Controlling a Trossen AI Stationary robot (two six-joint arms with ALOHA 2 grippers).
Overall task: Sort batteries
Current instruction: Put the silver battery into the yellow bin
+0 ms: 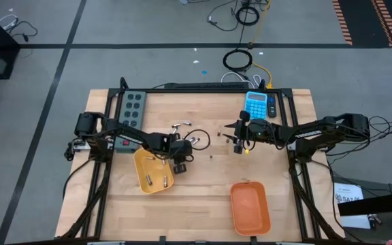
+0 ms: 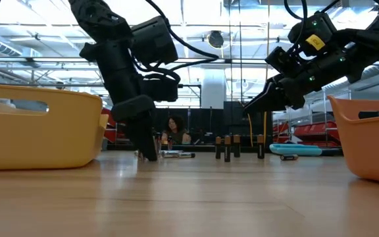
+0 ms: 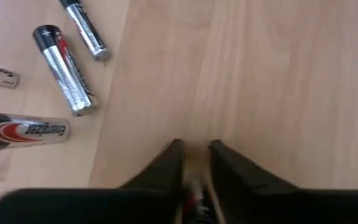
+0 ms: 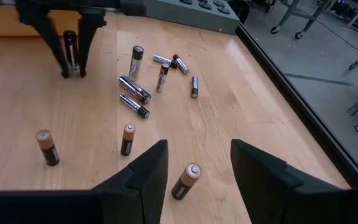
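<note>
the left gripper (image 4: 73,68) is down at the table, fingers nearly together and pinching a battery (image 4: 71,46) that's standing on end between the tips. in its own wrist view something small is sitting in the narrow slot between the fingers (image 3: 166,165), so it looks like a grip, though a thin one. just past it a bunch of silvery batteries (image 4: 148,78) is lying loose on the wood, a couple nearly touching each other. the yellow tray (image 1: 152,171) is sitting right beside that gripper, with a few batteries already inside.

the right gripper (image 4: 197,165) is hanging above the table with fingers spread and nothing between them. a dark copper-topped battery (image 4: 185,180) is standing right under the gap, and two more dark ones (image 4: 47,147) are standing farther out. the orange tray (image 1: 250,207) is nearer the front edge, well apart, and looks empty.

what could go wrong: the left grip is on a smooth round thing held only by the tips, so it may be slipping or twisting out on the lift, probably rolling into the loose pile. swinging low toward the yellow tray could also be clipping its wall. on the right, coming down off-centre could knock over the battery under the gap or tip the other standing ones.
</note>
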